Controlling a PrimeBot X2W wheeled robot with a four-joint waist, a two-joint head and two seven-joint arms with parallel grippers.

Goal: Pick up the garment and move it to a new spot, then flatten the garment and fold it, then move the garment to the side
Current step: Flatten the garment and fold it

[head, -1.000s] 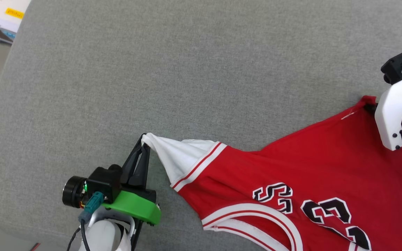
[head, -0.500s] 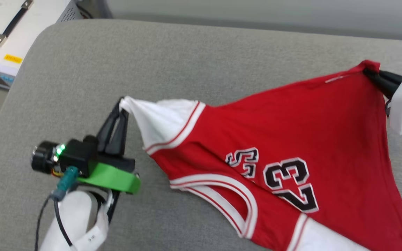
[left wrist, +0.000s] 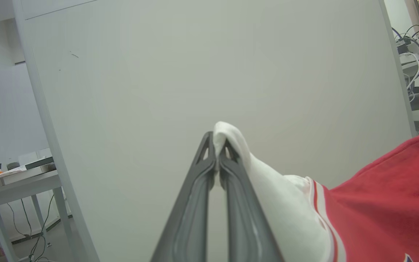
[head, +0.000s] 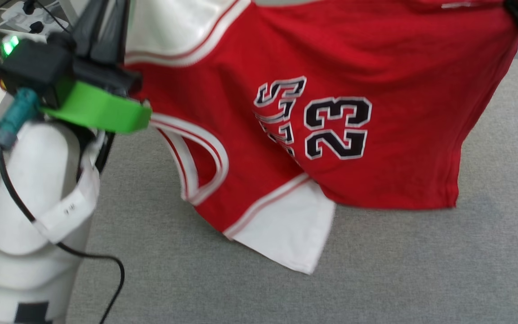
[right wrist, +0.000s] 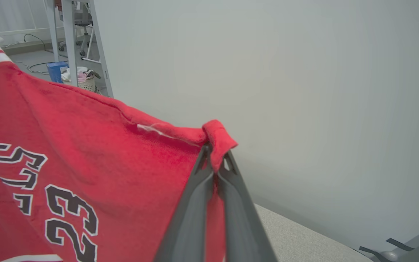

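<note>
Grey padding (head: 421, 279) lies under the work, with a pale wall panel (left wrist: 231, 72) behind. The garment (head: 398, 58) is held up in the air, stretched between both arms above the padding. Its lower white sleeve (head: 286, 234) dangles lowest, and whether that sleeve touches the padding cannot be told. The left gripper (left wrist: 217, 153) is clamped on the tip of the upper white sleeve (left wrist: 267, 189), and the right gripper (right wrist: 215, 160) on a red hem corner (right wrist: 218, 133). Only a small pinch of cloth is caught in each.

A slip is judged the main risk: should the arms be drawn further apart or swung fast, one pinch may be dragged out of the jaws and the garment dropped in a heap. Being held by a sleeve and a hem corner, it hangs askew. It may therefore be laid down twisted, with the loose sleeve trapped beneath, if it is lowered without being dragged flat.
</note>
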